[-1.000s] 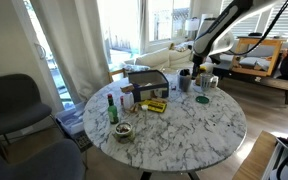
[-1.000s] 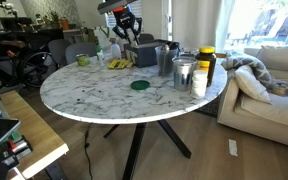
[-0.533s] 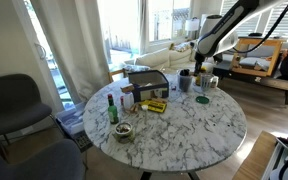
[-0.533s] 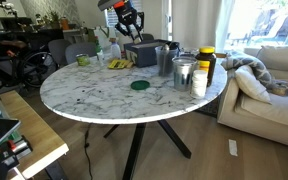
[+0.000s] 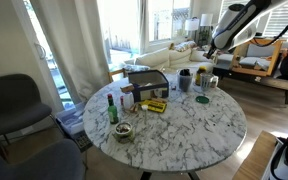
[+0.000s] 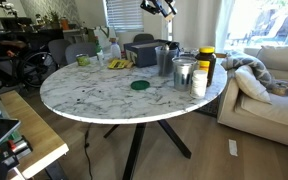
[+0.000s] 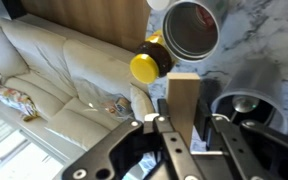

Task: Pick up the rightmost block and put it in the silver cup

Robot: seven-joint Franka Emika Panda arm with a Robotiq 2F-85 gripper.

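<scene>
Two jaws of the gripper [image 7: 189, 128] are clamping the pale wooden block [image 7: 184, 98] upright between them, holding it in the air above the marble table [image 7: 274, 40]. The silver cup [image 7: 192, 28] is standing just beyond the block, beside a yellow-lidded jar [image 7: 147, 66]. In an exterior view, the arm [image 5: 236, 14] is reaching down from high above the table's edge. Compared with a second ago, the gripper has risen and shifted toward the cup.
</scene>
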